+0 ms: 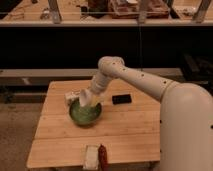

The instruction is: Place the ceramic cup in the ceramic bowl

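White robot arm (131, 77) reaches from the right, down and left over a light wooden slatted desk (125, 125). End effector (86, 100) sits right over the green round ceramic bowl (85, 113), at or just inside its rim. Can't tell whether it is clenched or released; that part is hidden by the wrist and blends with whatever is under it. Ceramic cup not separately distinguishable: a pale shape at the end effector tip above the bowl could be it, not sure. Bowl sits on the left-centre of the desk. Small whitish object (71, 97) just beside the bowl's upper-left rim, near the desk's back-left area. Flat black rectangular device (122, 99) lies on the desk right of the bowl, apart from it, under the arm. At the desk's front edge, a pale boxy item (91, 157) with a red object (102, 155) touching its right side. Dark shelving (60, 45) behind the desk.
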Controlling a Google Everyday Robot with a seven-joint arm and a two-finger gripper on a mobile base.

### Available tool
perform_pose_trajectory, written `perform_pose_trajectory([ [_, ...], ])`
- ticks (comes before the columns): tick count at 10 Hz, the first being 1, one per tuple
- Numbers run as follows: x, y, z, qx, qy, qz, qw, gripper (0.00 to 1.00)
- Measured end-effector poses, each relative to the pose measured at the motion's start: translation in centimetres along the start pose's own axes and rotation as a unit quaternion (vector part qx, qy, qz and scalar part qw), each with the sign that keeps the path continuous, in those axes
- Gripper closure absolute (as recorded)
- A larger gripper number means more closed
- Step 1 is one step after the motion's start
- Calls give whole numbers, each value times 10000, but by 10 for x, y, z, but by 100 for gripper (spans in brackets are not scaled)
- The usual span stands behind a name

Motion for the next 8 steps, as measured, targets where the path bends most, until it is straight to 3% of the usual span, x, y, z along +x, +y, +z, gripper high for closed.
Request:
perform_pose_trajectory([
  [3,-23,-8,25,-74,189,-80,9998,82],
  [8,-16,-7,34,-175,514,-93,9985,80],
])
